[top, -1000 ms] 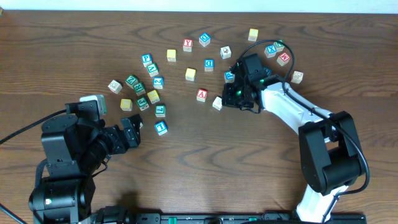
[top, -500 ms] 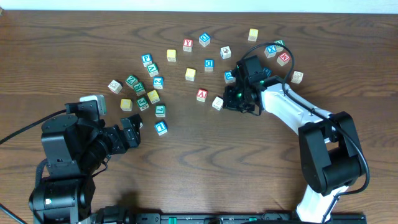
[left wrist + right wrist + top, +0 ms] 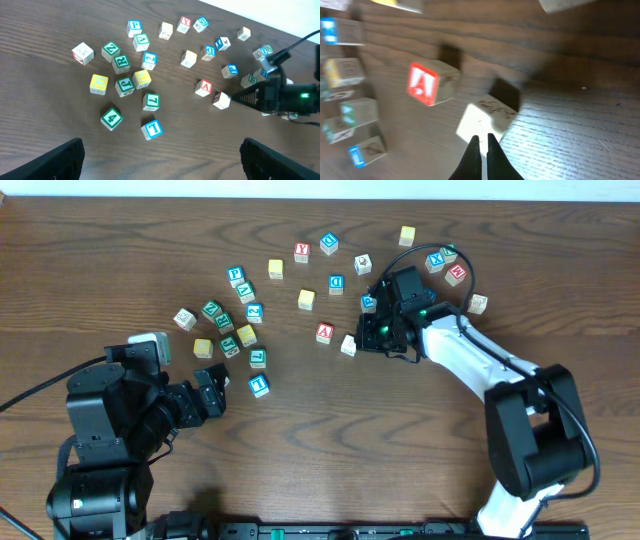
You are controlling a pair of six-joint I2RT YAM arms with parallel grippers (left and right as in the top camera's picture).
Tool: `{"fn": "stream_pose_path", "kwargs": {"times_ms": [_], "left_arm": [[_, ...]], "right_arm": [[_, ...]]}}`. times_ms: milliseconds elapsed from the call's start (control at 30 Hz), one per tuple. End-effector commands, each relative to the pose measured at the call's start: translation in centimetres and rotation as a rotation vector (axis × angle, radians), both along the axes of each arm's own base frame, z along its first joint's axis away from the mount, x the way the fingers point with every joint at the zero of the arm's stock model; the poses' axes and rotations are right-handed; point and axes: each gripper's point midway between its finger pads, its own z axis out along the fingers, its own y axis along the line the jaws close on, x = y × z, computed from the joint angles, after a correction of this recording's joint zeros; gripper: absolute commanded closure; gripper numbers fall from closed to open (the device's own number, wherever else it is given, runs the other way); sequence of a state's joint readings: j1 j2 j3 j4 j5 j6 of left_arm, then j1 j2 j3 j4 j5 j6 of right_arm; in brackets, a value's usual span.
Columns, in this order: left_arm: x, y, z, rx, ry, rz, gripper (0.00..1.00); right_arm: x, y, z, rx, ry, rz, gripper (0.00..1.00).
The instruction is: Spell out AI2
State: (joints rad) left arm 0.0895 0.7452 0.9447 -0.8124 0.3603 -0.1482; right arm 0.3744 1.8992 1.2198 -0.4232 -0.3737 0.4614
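Your right claw (image 3: 372,332) is pinched fully shut with nothing in it. Its tips press against a pale wooden cube (image 3: 348,345), just beside the wooden cube with the red "A" face (image 3: 324,332), near the middle of the dark wooden table (image 3: 330,460).

Nudging with closed tips is risky: if they slip off a corner, the pale cube may spin or knock the A askew.

The wooden cube that seems to bear a blue "2" (image 3: 254,312) sits well apart to the left, among other lettered cubes (image 3: 229,345). I cannot tell where the "I" is.

Your left claw (image 3: 210,391) gapes wide and empty.

The right wrist view shows the tip contact that the overhead view hides. The left wrist view shows an unreadable dark red mark on the pale cube's side.
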Motion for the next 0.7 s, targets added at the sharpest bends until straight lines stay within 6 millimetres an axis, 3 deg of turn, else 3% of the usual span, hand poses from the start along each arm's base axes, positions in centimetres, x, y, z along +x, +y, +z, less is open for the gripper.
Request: {"fn": "stream_pose_path", "kwargs": {"times_ms": [0, 667], "left_arm": [[0.0, 0.1, 0.5, 0.023, -0.016, -0.006, 0.02], [0.0, 0.1, 0.5, 0.023, -0.016, -0.006, 0.02]], "right_arm": [[-0.1, 0.5, 1.9, 0.028, -0.048, 0.035, 0.99], [-0.9, 0.4, -1.1, -0.010, -0.003, 0.036, 0.99]]}}
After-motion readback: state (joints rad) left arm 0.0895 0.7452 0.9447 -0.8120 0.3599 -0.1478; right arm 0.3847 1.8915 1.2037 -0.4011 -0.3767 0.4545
